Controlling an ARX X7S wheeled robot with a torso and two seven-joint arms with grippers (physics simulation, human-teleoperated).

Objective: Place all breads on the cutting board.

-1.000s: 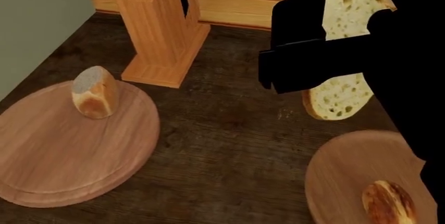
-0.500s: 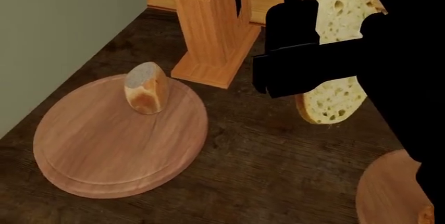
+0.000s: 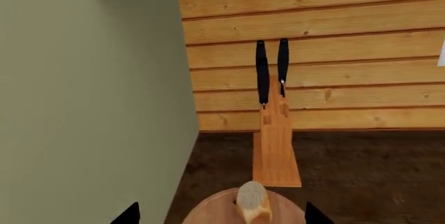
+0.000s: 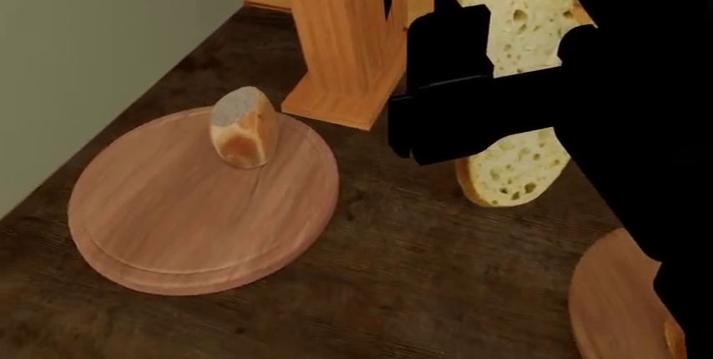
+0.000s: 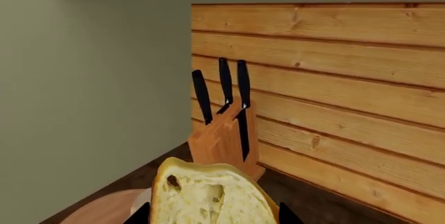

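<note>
The round pinkish cutting board [image 4: 167, 225] lies on the dark table at the left. A small bread piece [image 4: 243, 128] with a pale cut face and golden crust stands on its far part. My right gripper [image 4: 515, 54] is shut on the large pale slice [image 4: 509, 167] and holds it upright above the table, right of the board. In the right wrist view the slice [image 5: 208, 198] fills the gap between the jaws [image 5: 212, 219]. My left gripper [image 3: 220, 219] is open, its tips wide apart, with the board [image 3: 212, 214] and bread piece [image 3: 252, 203] ahead. The roll is nearly out of view.
A wooden knife block [image 4: 340, 42] with black handles stands behind the board, by the wood-panelled wall [image 3: 313, 21]. A grey wall [image 4: 100, 42] runs along the left. The browner rimmed dish [image 4: 619, 300] sits at the bottom right, partly behind my right arm.
The head view has swung left, so board and knife block sit further right in frame. My right gripper has carried the slice left, closer to the knife block and the board.
</note>
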